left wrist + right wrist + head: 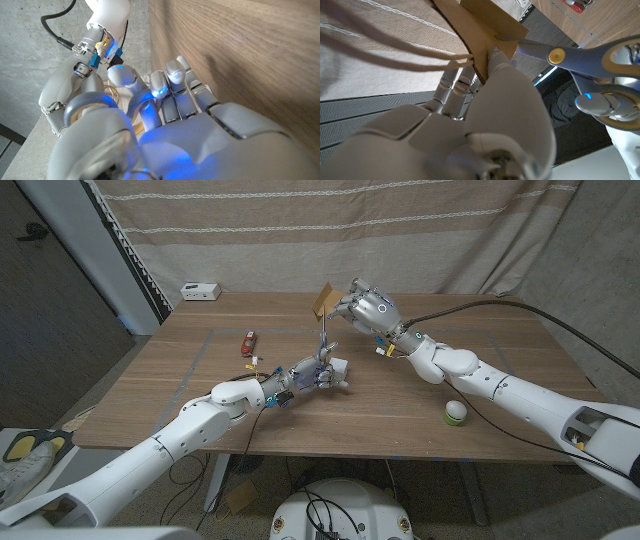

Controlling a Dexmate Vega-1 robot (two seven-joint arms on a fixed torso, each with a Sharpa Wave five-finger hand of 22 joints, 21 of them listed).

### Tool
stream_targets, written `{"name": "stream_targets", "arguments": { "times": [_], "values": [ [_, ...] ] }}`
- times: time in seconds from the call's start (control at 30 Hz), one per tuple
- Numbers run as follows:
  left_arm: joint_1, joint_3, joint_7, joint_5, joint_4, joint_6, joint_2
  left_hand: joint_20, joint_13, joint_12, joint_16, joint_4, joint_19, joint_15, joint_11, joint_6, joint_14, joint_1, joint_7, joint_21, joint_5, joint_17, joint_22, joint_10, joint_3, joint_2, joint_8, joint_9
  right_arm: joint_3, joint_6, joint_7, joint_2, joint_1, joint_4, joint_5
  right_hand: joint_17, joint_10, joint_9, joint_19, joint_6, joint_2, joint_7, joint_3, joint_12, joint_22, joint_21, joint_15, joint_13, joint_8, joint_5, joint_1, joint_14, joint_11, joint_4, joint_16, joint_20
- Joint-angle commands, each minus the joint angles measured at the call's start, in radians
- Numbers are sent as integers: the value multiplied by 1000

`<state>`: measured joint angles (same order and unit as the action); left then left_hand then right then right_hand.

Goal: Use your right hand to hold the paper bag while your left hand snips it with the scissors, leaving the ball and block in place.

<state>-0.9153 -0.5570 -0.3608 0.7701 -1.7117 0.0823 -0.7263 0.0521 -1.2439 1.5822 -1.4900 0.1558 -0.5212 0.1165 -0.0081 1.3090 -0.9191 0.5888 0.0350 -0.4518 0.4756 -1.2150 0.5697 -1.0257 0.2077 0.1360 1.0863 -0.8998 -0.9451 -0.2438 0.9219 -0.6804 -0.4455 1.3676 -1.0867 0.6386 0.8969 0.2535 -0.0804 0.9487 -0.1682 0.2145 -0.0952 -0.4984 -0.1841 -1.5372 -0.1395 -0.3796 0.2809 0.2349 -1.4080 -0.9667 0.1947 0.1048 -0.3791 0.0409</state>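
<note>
My right hand (366,308) holds a small brown paper bag (323,298) up above the far middle of the table. In the right wrist view the right hand (485,125) pinches the bag (487,27), whose cord handles (395,57) hang loose. My left hand (318,375) grips grey scissors (323,345) with the blades pointing up at the bag. The scissors (570,52) reach the bag's edge with their tips, the left hand's fingers (592,102) in the yellow-lined handles. A green and white ball (455,413) lies near the right front. A red block (248,341) lies at the left.
A white box (200,290) stands on the table's (480,360) far left corner. A curtain hangs behind. In the left wrist view my left hand (170,130) sits low over the wood, with the right arm's wrist (95,45) beyond it.
</note>
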Motion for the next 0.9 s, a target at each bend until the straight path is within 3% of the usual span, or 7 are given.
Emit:
{"name": "stream_targets", "arguments": {
  "times": [0.03, 0.27, 0.3, 0.37, 0.4, 0.73, 0.9],
  "values": [
    [4, -3, -25, 2, 7, -1, -1, 56, -2, 0, 10, 1, 0, 89, -194, 9, 0, 53, 21, -4, 4, 6, -5, -191, 17, 40, 331, 19, 7, 10, -37, -5, -7, 13, 2, 2, 13, 4, -4, 9, 2, -4, 0, 4, -1, -3, -104, -4, -2, 6, -5, -9, -2, 2, 3, 145],
    [6, -6, -34, -19, 1, -18, -9, 57, -2, 1, 22, 1, 4, 89, -194, 26, -3, 61, 16, -6, 8, 6, -11, -192, 32, 37, 277, 98, 6, -13, -62, -10, 0, 19, 5, 7, 23, 4, -10, 16, 3, -5, -1, 3, 4, 7, -104, -6, -1, 9, -2, -18, 0, 0, 1, 140],
    [11, -9, -46, -20, 4, -18, -11, 56, -2, 1, 24, 0, 4, 89, -194, 25, -3, 62, 15, -6, 8, 7, -12, -193, 35, 35, 258, 126, 7, -14, -67, -10, -1, 20, 8, 9, 24, 4, -12, 19, 4, -5, -1, 3, 4, 9, -104, -6, 0, 10, -2, -20, 0, 1, 0, 140],
    [15, -13, -58, -27, 9, -25, -12, 54, -2, 0, 42, -3, 11, 90, -195, 60, -4, 75, 10, -7, 10, 15, -17, -194, 56, 35, 162, 290, 8, -12, -75, -12, -4, 24, 8, 9, 27, 4, -14, 22, 4, -4, -1, 3, 5, 12, -104, -6, 0, 11, 0, -22, -1, 0, 0, 139],
    [14, -14, -60, -29, 8, -26, -14, 51, -2, -1, 42, -4, 14, 90, -195, 70, -6, 77, 13, -6, 11, 13, -19, -193, 60, 34, 151, 314, 9, -12, -78, -13, -5, 25, 8, 8, 28, 4, -16, 21, 6, -3, 0, 4, 5, 12, -104, -6, -1, 12, 0, -21, -1, 1, 2, 139],
    [5, -13, -66, -30, -2, -34, -22, 52, -2, 0, 69, -7, 17, 90, -194, 104, -12, 98, 34, -5, 12, 19, -33, -198, 97, 20, 125, 440, 23, 19, -112, -10, -13, 43, 8, 11, 32, 5, -25, 21, 8, -4, 1, 7, 5, 18, -104, -6, -3, 17, 3, -29, 0, 1, 4, 138],
    [4, -13, -69, -32, -6, -35, -26, 52, -1, 1, 80, -7, 16, 88, -197, 101, -11, 79, 34, -5, 7, 20, -36, -197, 140, -37, 86, 542, 27, 30, -123, -6, -15, 51, 7, 10, 31, 5, -28, 21, 7, -4, 1, 10, 5, 20, -104, -6, -4, 19, 4, -29, -2, 1, 8, 138]
  ]
}}
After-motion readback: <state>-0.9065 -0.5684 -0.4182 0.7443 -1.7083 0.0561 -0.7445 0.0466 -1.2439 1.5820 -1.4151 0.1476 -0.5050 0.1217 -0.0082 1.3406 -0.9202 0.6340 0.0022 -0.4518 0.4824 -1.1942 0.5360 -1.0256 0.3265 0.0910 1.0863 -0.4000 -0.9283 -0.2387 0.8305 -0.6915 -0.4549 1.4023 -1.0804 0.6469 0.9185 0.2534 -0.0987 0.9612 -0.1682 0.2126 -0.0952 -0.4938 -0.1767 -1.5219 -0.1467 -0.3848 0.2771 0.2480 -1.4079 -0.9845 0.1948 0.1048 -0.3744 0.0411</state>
